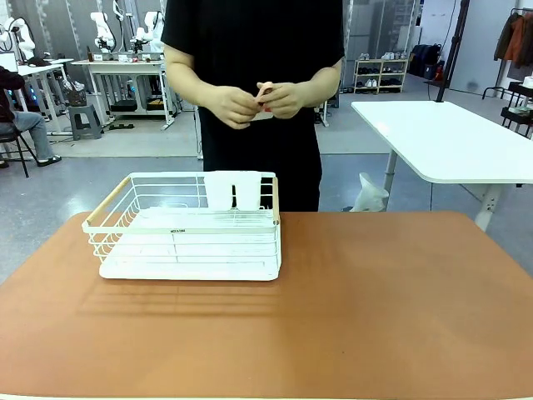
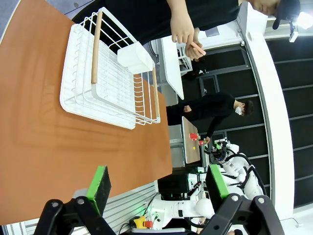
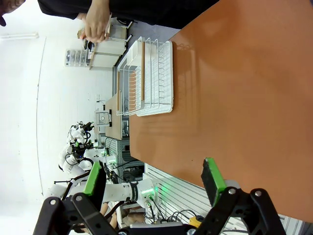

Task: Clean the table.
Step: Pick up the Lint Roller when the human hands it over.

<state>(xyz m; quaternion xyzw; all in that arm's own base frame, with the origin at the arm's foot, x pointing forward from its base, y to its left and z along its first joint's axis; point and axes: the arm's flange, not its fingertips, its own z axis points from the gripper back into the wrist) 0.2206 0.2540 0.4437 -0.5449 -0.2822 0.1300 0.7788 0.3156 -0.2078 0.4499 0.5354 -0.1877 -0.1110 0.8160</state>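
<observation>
From the front, a person's hands (image 1: 258,102) meet behind the rack (image 1: 191,237) on the worktop (image 1: 375,308). The wrist cameras catch the left end effector (image 2: 157,188) and right end effector (image 3: 152,178) gaping wide, both empty.

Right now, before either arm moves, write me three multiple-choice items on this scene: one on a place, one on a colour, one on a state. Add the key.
1. Where does the white wire rack stand on the table?
A. On its left part, toward the far edge
B. At its right near corner
C. Dead centre

2. What colour is the table top?
A. White
B. Reddish-brown
C. Grey

3. How do the left gripper and the right gripper stand?
A. Both shut on a cloth
B. Left open, right shut on the rack
C. Both open, holding nothing

Key:
1 A: the front view has the rack left of the middle, back from the near edge.
2 B: the top is terracotta in every view.
3 C: each wrist view shows the jaws wide apart with nothing between.
</observation>
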